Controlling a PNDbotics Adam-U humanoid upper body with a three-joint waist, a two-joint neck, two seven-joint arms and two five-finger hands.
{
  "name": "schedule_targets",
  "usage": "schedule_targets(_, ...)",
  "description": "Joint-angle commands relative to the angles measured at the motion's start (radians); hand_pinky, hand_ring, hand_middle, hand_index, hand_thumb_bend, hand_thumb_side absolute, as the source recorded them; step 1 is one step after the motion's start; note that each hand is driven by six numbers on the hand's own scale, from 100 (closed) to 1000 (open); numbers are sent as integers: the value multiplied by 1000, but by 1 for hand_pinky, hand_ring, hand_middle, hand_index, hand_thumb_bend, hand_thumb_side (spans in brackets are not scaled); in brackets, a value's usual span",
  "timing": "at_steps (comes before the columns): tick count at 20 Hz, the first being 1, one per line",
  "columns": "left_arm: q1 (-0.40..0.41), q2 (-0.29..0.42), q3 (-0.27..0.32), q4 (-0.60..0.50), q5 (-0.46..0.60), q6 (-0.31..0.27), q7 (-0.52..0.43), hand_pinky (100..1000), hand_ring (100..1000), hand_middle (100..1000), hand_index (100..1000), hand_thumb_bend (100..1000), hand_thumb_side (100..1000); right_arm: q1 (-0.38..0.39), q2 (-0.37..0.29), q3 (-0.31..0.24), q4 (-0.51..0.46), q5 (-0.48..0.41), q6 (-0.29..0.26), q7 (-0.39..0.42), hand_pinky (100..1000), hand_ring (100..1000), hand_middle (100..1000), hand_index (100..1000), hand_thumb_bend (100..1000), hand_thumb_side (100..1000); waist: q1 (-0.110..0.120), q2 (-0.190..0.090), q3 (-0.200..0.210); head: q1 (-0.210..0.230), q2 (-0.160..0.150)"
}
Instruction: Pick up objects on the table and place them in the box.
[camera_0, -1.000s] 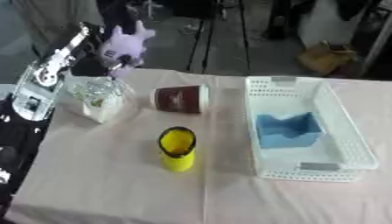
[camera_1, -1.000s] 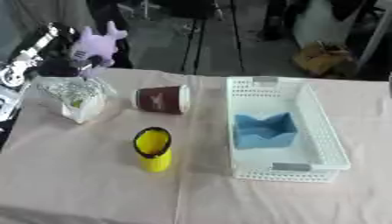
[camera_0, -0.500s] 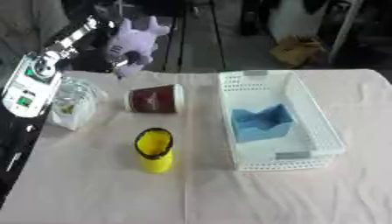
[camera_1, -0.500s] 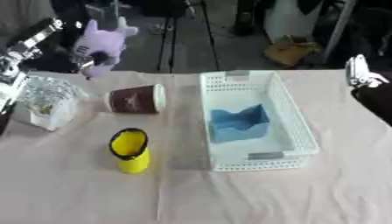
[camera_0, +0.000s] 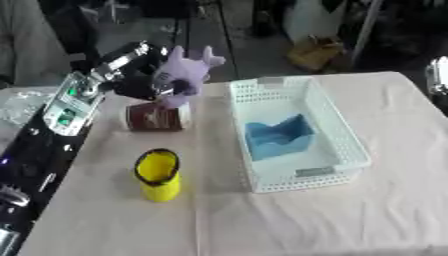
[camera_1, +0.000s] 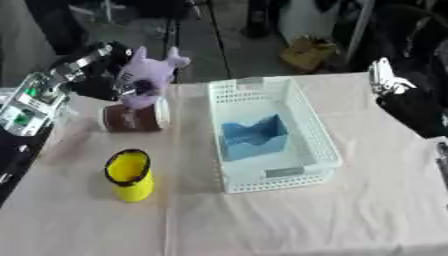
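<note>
My left hand (camera_0: 133, 84) is shut on a purple plush toy (camera_0: 182, 74) and holds it in the air just above a brown cup (camera_0: 157, 118) that lies on its side. A yellow cup (camera_0: 158, 174) stands upright near the table's front left. To the right of the toy sits the white basket (camera_0: 343, 140), with a blue object (camera_0: 278, 136) inside it. My right hand (camera_1: 389, 80) shows at the right edge, open, holding nothing, apart from the basket.
A crumpled clear bag (camera_0: 16, 107) lies at the far left, partly behind my left forearm (camera_0: 70, 102). Beige cloth (camera_0: 306, 220) covers the table. Beyond the far edge are a cardboard box (camera_0: 315, 52) on the floor and dark stands.
The camera has shifted. My left hand has carried the plush toy rightward, from left of the brown cup to over it, nearer the basket. My right hand has come into view.
</note>
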Motion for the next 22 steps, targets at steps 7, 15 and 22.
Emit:
schedule_targets(7, -76, -109, 12, 120, -143, -10, 142, 117, 388, 419, 518, 353, 407, -45, 2, 13, -30, -15, -8, 21, 594, 651, 801, 884, 100, 456, 7, 4, -39, 0, -30)
schedule_targets(15, -99, -167, -4, 168, -237, 77, 390, 126, 402, 445, 562, 368, 487, -69, 19, 27, -44, -12, -14, 37, 596, 653, 802, 883, 100, 445, 8, 17, -71, 2, -45)
schedule_targets(22, -98, -187, -20, 146, -281, 52, 426, 142, 416, 466, 588, 403, 473, -82, 31, 38, -50, -15, -18, 49, 596, 653, 802, 883, 100, 443, 9, 24, -88, 1, -49)
